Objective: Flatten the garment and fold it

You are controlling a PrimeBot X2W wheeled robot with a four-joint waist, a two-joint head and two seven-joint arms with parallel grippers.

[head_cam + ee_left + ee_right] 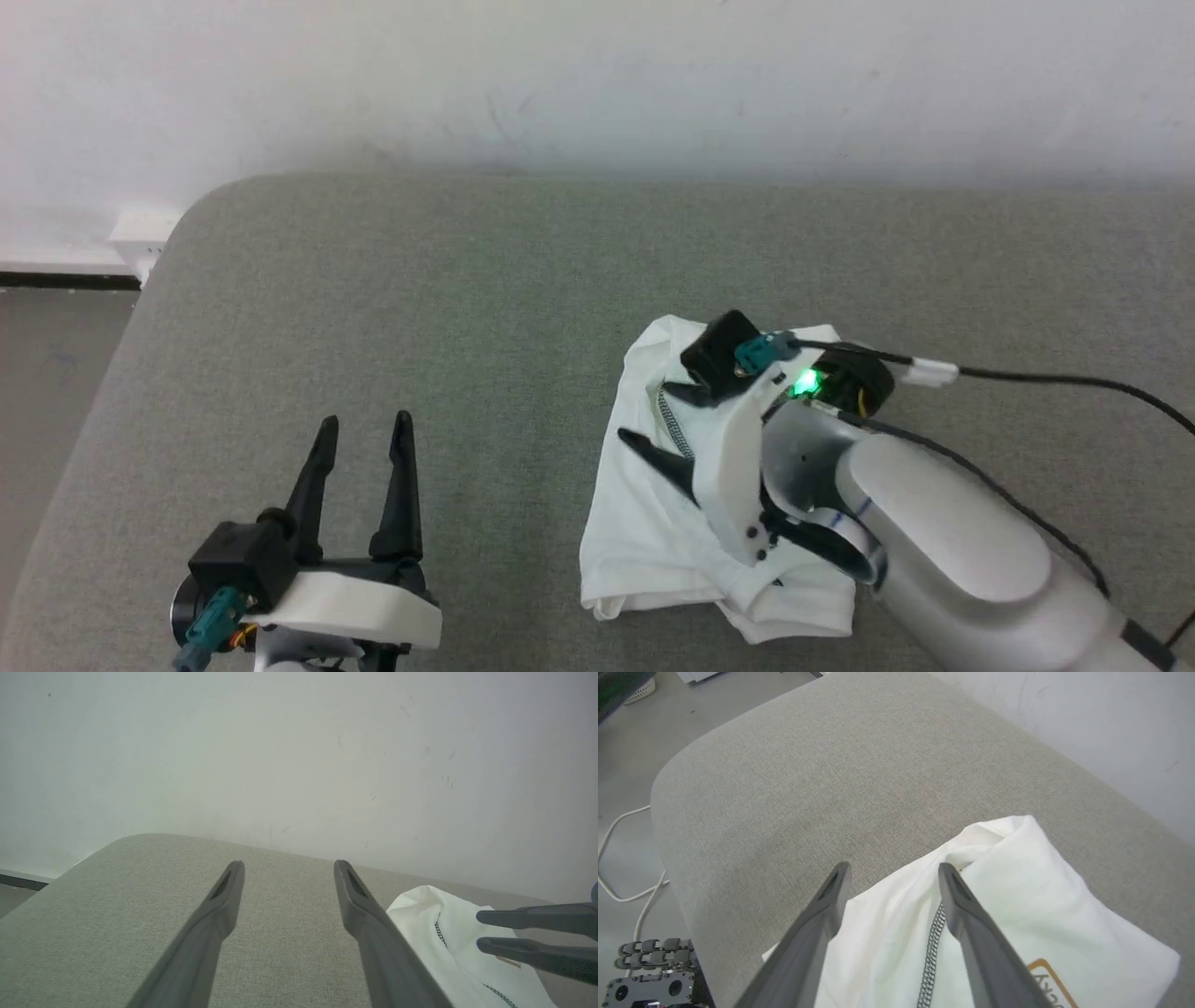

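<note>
Right claw [644,411], spread, sits over the garment [644,546], not touching.

Left gripper [365,425] idle, its two dark fingers spread wide and pointing straight ahead with nothing between them; right gripper [646,413], on a pale forearm [943,537] slanting in from behind it, aims its fingers across toward the left one, jaws apart too, empty.

Garment [644,532] white; zigzag stitching [930,952] dark grey; label [1048,977] brown-edged; cushion [420,308] grey-green.
</note>
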